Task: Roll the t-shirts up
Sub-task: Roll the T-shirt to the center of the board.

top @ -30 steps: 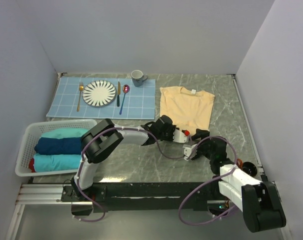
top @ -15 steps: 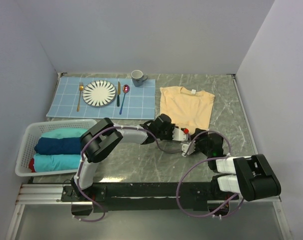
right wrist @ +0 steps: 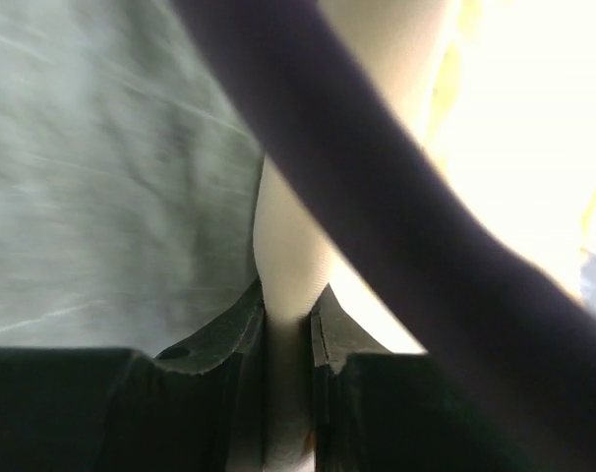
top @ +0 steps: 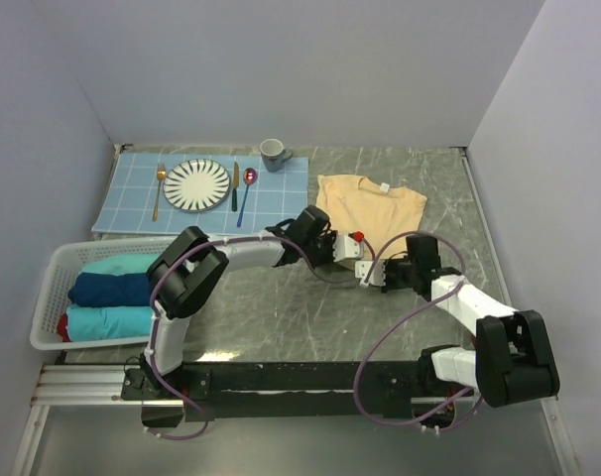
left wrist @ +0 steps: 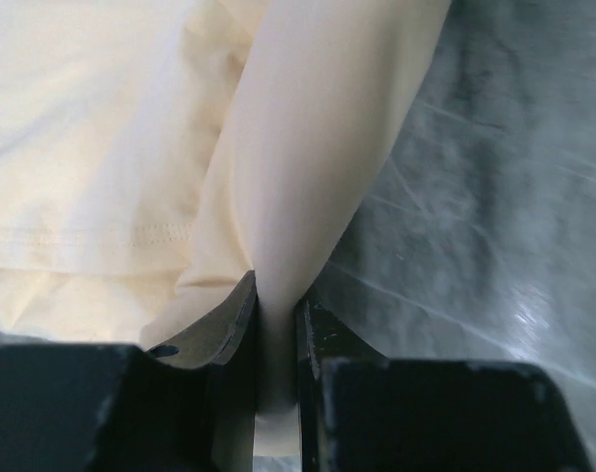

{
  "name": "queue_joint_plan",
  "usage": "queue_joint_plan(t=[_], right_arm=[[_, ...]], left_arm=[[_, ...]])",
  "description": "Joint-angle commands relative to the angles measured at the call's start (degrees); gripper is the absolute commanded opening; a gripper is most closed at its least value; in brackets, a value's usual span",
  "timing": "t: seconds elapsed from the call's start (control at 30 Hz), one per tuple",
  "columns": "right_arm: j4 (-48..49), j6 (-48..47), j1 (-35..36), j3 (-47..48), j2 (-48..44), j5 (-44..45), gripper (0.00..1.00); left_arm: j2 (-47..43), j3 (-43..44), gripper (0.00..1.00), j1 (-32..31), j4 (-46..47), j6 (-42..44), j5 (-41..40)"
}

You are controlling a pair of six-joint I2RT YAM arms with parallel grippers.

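Observation:
The pale yellow t-shirt (top: 372,203) lies on the grey marble table at the right centre, collar and white label toward the far side. Its near hem is bunched and raised off the table. My left gripper (top: 346,247) is shut on a fold of that hem; in the left wrist view the cloth (left wrist: 318,147) is pinched between the fingertips of the gripper (left wrist: 275,295). My right gripper (top: 378,275) is shut on the hem beside it, and the right wrist view shows the cloth (right wrist: 294,251) squeezed in the gripper (right wrist: 290,300). Teal (top: 127,264) and navy (top: 117,288) t-shirts lie folded in the basket.
A white basket (top: 53,268) stands at the near left. A blue grid placemat (top: 281,203) at the far left carries a plate (top: 196,184), fork (top: 160,188), knife (top: 235,185) and spoon (top: 247,188); a grey mug (top: 274,153) stands on its far right corner. A purple cable (right wrist: 377,177) crosses the right wrist view.
My right gripper has closed on the shirt's near hem. Both grippers have turned, and the shirt looks about as long as before.

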Motion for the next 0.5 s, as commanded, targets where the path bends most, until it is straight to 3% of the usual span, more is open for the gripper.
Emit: queue_joint_plan(t=[0.0,0.13,0.27,0.47], right_arm=[[-21.3,9.4,-2.8,7.0,0.6,0.1,0.05],[-34.9,11.5,-6.4,13.3,6.0,-3.1,0.06],[-42.7,11.5,-11.7,17.6,10.8,-6.1,0.07],[-51.9,12.3,-17.1,25.7,23.0,-10.7,0.07]], left_arm=[[-2.6,5.6,0.05,2.7,-20.5,3.3,12.1],[2.1,16.9,0.06,3.5,-40.9,7.0,19.9],[5.9,23.0,0.06,4.7,-48.9,7.0,24.2],[15.0,36.2,0.06,5.0,-62.5,11.9,24.3]])
